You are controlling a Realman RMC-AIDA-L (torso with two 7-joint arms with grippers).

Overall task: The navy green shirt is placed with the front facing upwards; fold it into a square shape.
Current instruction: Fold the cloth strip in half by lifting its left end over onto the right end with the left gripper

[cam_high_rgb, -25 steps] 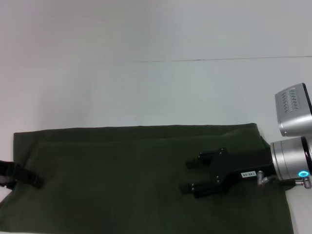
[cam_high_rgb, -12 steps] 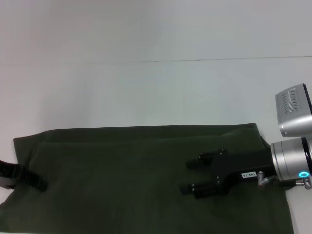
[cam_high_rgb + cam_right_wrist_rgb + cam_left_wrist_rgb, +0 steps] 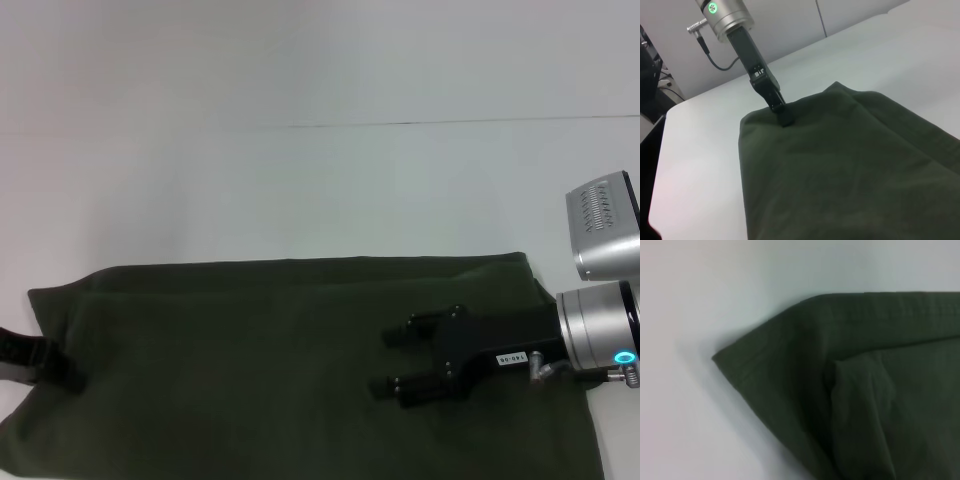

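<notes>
The navy green shirt point(image 3: 250, 370) lies along the near side of the white table point(image 3: 300, 180) as a long folded band, plain green side up, no print showing. My left gripper point(image 3: 68, 375) is at the shirt's left end; in the right wrist view the left gripper point(image 3: 784, 119) has its fingers half open, closing on the shirt point(image 3: 840, 165) at its edge. My right gripper point(image 3: 385, 360) is low over the right part of the band, open, fingers pointing left with nothing between them. The left wrist view shows only a folded corner of the shirt point(image 3: 865, 390).
A thin seam point(image 3: 400, 123) crosses the far part of the table. In the right wrist view the table's edge point(image 3: 655, 165) drops off beyond the shirt's end, with dark equipment point(image 3: 650, 75) behind it.
The shirt's far left corner has slid a little toward me, and the left gripper has shifted slightly left with it. The right arm has not moved.
</notes>
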